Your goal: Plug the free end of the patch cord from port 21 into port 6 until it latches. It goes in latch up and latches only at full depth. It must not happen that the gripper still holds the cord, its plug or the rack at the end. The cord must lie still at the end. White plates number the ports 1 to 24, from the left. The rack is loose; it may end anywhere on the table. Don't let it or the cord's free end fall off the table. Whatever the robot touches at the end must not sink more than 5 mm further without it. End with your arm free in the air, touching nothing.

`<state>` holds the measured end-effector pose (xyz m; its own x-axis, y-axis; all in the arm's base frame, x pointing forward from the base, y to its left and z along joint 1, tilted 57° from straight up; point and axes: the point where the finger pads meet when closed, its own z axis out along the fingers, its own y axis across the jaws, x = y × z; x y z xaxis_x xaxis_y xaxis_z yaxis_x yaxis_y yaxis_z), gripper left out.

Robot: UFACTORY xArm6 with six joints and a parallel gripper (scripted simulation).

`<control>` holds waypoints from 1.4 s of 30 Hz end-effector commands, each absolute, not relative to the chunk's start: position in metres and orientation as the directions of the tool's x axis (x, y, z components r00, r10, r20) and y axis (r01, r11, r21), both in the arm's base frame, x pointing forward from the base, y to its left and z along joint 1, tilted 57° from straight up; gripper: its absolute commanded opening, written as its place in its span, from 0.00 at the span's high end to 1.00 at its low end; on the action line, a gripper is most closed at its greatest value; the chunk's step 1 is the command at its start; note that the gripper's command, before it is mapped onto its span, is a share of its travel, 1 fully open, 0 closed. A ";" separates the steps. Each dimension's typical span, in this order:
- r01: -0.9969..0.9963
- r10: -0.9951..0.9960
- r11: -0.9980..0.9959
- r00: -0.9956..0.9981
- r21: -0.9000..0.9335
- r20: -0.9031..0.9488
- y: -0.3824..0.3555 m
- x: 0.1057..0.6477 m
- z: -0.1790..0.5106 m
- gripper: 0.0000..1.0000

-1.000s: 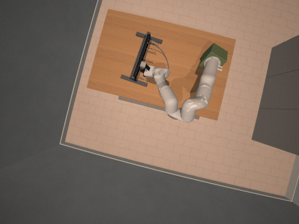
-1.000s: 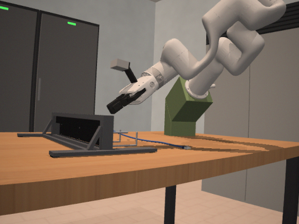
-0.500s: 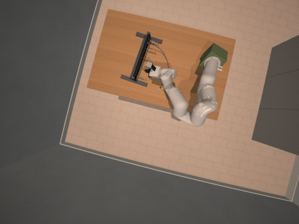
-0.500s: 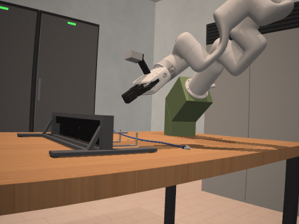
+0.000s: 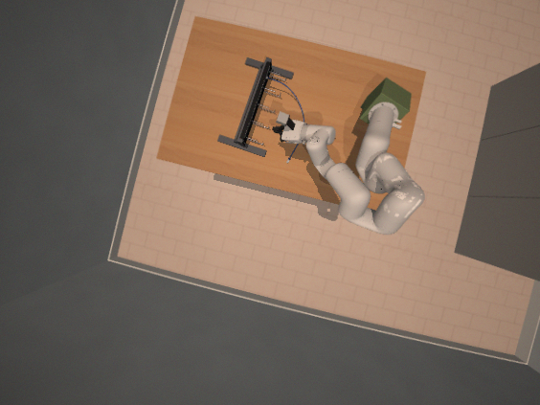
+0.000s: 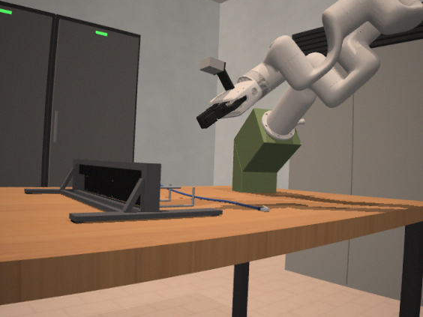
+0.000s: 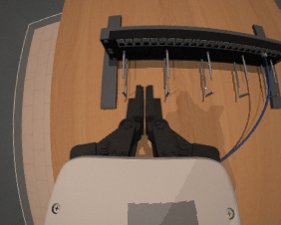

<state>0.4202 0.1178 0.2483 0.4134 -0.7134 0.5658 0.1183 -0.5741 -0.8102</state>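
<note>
The hand (image 5: pixel 277 129) (image 6: pixel 202 121) (image 7: pixel 144 96) is closed, its two black fingers together with only a sliver of gap at the tips, and nothing is held. In the exterior view it is well above the tabletop (image 5: pixel 215 44) (image 6: pixel 112 240) (image 7: pixel 75 100), touching neither rack nor cord.

The blue patch cord (image 5: pixel 298 100) (image 6: pixel 225 201) (image 7: pixel 269 90) has one end at the rack (image 5: pixel 254 101) (image 6: pixel 151 188) (image 7: pixel 189 34). In the top view it leaves the rack near 12 o'clock from the hand, bows out through 2 o'clock and passes beneath the wrist. Its free plug (image 5: pixel 288 161) (image 6: pixel 265 208) lies on the tabletop between 5 and 6 o'clock from the hand, unplugged; which way its latch faces is too small to tell. The rack stands upright on two feet, its centre between 10 and 11 o'clock from the hand, with wire guides (image 6: pixel 193 195) (image 7: pixel 166 65) projecting from its port side. Port numbers are illegible.

The arm (image 5: pixel 351 194) (image 6: pixel 292 62) rises from a green pedestal (image 5: pixel 399 98) (image 6: pixel 249 158) between 2 and 3 o'clock from the hand and bends around through 4 o'clock. In the exterior view the fingers slant down toward 8 o'clock.
</note>
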 end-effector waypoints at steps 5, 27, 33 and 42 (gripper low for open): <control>0.119 -0.714 -0.574 0.413 -0.810 0.566 0.116 0.419 0.248 1.00; 0.119 -0.714 -0.574 0.413 -0.810 0.566 0.074 0.427 0.189 1.00; 0.119 -0.714 -0.574 0.413 -0.810 0.566 0.062 0.430 0.173 1.00; 0.119 -0.714 -0.574 0.413 -0.810 0.566 0.059 0.430 0.169 1.00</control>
<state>0.4299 0.0600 0.1684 0.4146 -0.7133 0.5650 0.1181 -0.5735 -0.8107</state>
